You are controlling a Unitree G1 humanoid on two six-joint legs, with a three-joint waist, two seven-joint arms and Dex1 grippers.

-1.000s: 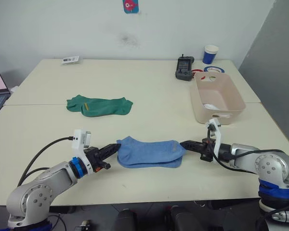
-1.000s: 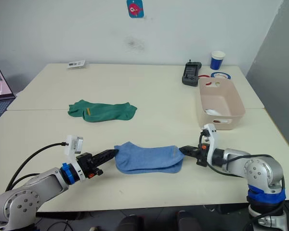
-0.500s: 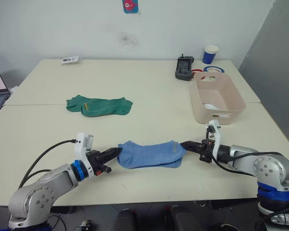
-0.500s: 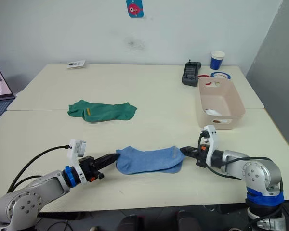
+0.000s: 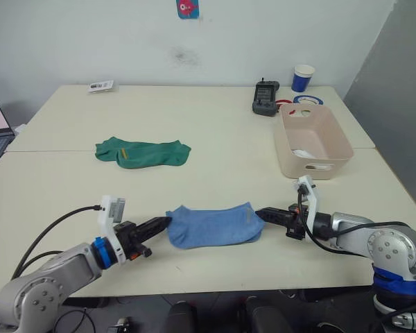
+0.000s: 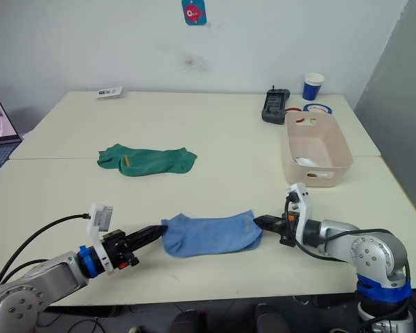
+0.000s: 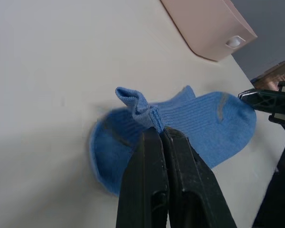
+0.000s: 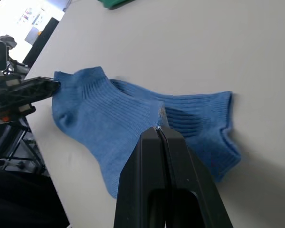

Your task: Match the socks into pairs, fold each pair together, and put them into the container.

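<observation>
Since one second ago: light blue pair [image 5: 211,226] drawn nearer the worktop's [image 5: 215,132] front edge and flattened; left hand [image 5: 161,223] pulled back toward the robot, right hand [image 5: 261,213] shifted slightly leftward.

Light blue pair: two socks stacked, lying lengthwise between the two hands, near the front edge. Left hand: closed on a bunched fold of the cuff end, per left wrist view. Right hand: closed on the opposite end of the pair, per right wrist view. Judged purpose of the two-ended hold: keeps both layers aligned and taut ahead of folding.

Dark green pair [image 5: 143,152]: laid together further back, to the left, untouched; awaiting its turn.

Container [image 5: 312,141]: back right, well apart from the blue pair; something white [image 5: 305,153] in its bottom, likely the white pair.

Paper cup [image 5: 303,78], dark handset [image 5: 265,96]: behind the container.
</observation>
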